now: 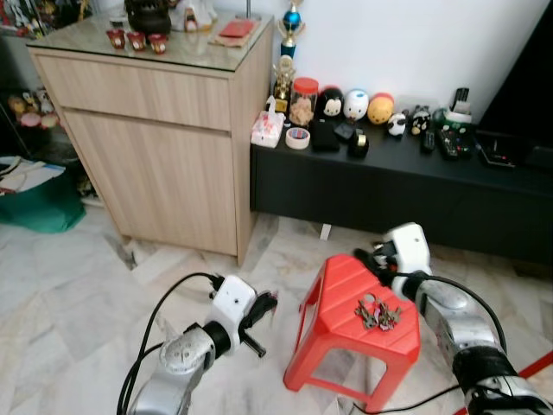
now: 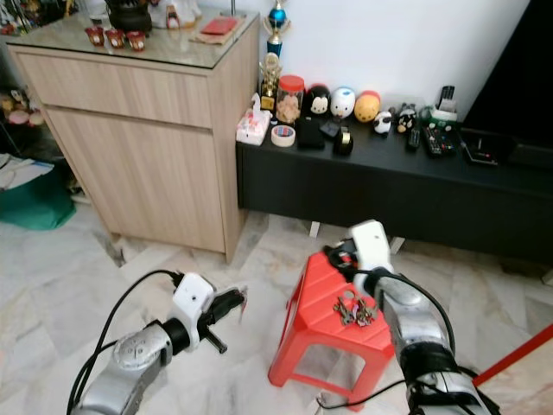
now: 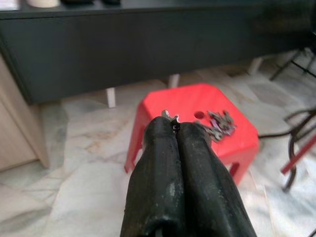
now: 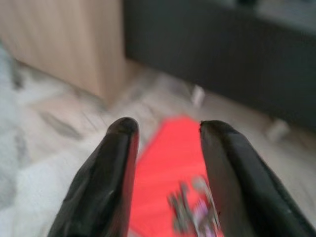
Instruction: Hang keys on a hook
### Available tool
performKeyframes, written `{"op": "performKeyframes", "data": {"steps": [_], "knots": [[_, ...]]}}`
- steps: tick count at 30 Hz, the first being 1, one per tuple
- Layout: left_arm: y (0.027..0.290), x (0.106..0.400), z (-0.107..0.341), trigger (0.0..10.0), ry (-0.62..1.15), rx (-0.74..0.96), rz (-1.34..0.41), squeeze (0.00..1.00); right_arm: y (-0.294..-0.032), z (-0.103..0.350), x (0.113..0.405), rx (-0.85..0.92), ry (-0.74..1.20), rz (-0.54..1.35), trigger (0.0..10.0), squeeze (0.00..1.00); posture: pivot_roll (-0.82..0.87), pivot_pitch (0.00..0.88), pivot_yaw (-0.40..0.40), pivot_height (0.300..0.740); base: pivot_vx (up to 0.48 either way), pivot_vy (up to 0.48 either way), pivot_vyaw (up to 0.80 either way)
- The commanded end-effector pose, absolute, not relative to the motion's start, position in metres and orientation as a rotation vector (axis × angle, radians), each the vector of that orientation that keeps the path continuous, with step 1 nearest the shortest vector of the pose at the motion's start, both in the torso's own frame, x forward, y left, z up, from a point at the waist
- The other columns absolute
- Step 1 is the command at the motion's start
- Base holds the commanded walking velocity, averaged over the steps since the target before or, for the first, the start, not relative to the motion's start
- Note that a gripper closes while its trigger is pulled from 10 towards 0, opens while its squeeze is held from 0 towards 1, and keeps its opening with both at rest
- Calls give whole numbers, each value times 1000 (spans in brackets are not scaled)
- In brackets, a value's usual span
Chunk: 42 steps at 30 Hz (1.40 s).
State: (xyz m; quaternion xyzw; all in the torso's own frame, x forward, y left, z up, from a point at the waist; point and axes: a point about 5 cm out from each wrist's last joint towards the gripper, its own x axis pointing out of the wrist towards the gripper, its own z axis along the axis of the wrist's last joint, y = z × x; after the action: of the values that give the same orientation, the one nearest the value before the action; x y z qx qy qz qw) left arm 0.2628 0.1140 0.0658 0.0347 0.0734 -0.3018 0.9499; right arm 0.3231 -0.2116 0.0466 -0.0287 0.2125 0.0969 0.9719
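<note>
Red plastic stool (image 1: 346,298) stands on the marble floor (image 1: 69,294) near the black bench (image 1: 389,186), with the keys (image 1: 378,313) lying on its right side. Right hand (image 4: 168,148) hovers over the stool's far edge, fingers apart; left hand (image 3: 173,126), fingers pressed together, hangs left of the stool.

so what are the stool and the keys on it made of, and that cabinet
The stool looks like moulded plastic: uniform glossy red, rounded edges, hollow legs. The keys look metal, dull silver-grey with small glints; one piece may be coloured, too small to tell. The cabinet shows light wood grain, likely laminate, under what looks like a reflective glass top.
</note>
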Motion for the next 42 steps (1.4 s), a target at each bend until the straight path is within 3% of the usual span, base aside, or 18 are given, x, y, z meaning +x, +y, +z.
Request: {"op": "performKeyframes", "data": {"steps": [1,5,10,18,24,27,29,30,42], "knots": [[119,265,70,10000,107,40,-531,0,-223,22,305,-37,525,67,10000,0,35,0,-87,740,0,0,0],[132,269,71,10000,87,-22,-404,0,-225,-18,270,-5,699,-54,10000,0,50,0,-97,740,0,0,0],[134,269,72,10000,73,-64,-384,0,-215,-54,229,19,872,-95,10000,0,65,0,-105,740,0,0,0],[125,268,77,10000,50,-69,-430,0,-207,-72,204,61,974,-129,10000,0,57,0,-92,740,0,0,0],[170,276,64,10000,89,-21,-163,0,-206,-82,186,66,1039,-182,10000,0,72,0,-83,740,0,0,0],[213,269,32,10000,246,26,37,0,-203,-83,184,80,1044,-178,10000,0,71,0,-76,740,0,0,0],[223,265,21,10000,305,37,74,0,-202,-83,184,87,1043,-178,10000,0,68,0,-72,740,0,0,0],[239,250,-3,10000,433,32,133,0,-202,-82,186,102,1030,-180,10000,0,69,0,-69,740,0,0,0],[239,187,-64,10000,772,50,190,0,-202,-83,186,97,1046,-191,10000,0,57,0,-61,740,0,0,-34]]}}
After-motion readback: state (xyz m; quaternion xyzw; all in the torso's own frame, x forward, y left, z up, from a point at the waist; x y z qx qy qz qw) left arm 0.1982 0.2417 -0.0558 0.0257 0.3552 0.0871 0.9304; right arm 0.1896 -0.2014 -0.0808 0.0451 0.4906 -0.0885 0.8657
